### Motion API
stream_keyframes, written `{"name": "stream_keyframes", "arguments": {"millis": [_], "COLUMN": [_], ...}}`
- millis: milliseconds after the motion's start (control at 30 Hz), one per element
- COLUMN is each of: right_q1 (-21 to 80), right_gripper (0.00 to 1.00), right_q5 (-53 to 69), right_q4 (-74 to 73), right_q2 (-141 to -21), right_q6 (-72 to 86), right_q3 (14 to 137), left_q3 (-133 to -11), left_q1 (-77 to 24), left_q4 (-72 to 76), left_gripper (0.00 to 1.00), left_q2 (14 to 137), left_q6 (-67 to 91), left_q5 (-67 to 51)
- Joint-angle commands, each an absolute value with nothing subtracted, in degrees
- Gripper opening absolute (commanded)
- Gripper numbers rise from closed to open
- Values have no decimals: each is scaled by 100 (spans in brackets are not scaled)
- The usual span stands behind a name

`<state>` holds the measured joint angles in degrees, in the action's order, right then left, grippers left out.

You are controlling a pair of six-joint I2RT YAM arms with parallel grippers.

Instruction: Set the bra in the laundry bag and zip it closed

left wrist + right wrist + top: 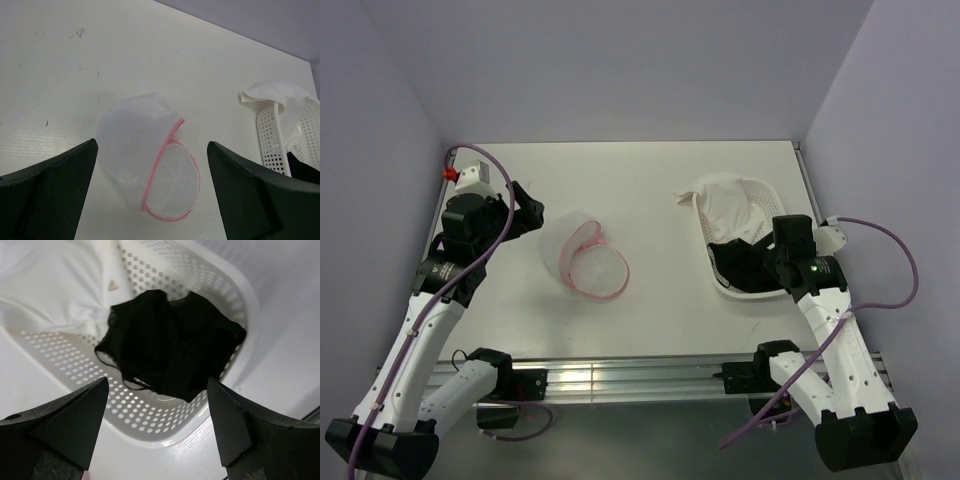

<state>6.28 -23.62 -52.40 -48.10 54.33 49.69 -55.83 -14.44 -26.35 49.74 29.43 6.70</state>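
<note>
The black bra point(170, 347) lies bunched in the near end of a white perforated basket point(150, 420); it also shows in the top view point(740, 262). My right gripper point(157, 415) is open and empty, hovering just above the basket's near rim, short of the bra. In the top view the right gripper point(782, 252) sits over the basket. The laundry bag point(585, 258), white mesh with pink trim, lies open on the table at centre left. My left gripper point(532, 215) is open and empty, just left of the bag. The left wrist view shows the bag point(150, 160) between and beyond its fingers.
A white cloth point(732, 205) fills the far half of the basket point(757, 290) and drapes over its rim; it also shows in the right wrist view point(55, 285). The table's right edge point(810, 200) runs next to the basket. Pale lavender walls enclose the table.
</note>
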Motion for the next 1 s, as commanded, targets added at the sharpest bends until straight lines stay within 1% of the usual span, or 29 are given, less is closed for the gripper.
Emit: {"name": "stream_keyframes", "arguments": {"millis": [0,167,200,267,333,433,667,833,900,967], "right_q1": [308,-78,-157,-228,-325,-483,-720,-791,-800,-800], "right_gripper": [86,82,78,76,71,68,67,58,53,49], "right_q5": [-2234,-1908,-1846,-1758,-1714,-1644,-1617,-1424,-1424,-1459], "right_q4": [-5379,-5248,-5204,-5046,-4984,-4791,-4387,-4052,-3955,-3877], "right_q2": [-4912,-5115,-5089,-5071,-5097,-5133,-5133,-5221,-5282,-5352], "right_q6": [5722,5739,5757,5774,5775,5766,5757,5792,5792,5783], "right_q3": [4729,4536,4439,4333,4245,4131,3964,3753,3700,3683], "left_q3": [-5607,-5608,-5607,-5607,-5607,-5599,-5590,-5581,-5581,-5581], "left_q1": [-1415,-1415,-1415,-1415,-1415,-1415,-1415,-1415,-1415,-1415], "left_q4": [-2382,-2382,-2373,-2373,-2373,-2373,-2356,-2364,-2355,-2355], "left_gripper": [99,99,99,99,99,99,99,99,99,99], "left_q2": [4939,4948,4940,4922,4904,4913,4957,4966,4966,4983], "left_q6": [2979,2980,2979,2988,2988,2988,2979,2980,2988,2988], "left_q5": [545,448,448,457,466,483,475,492,492,483]}}
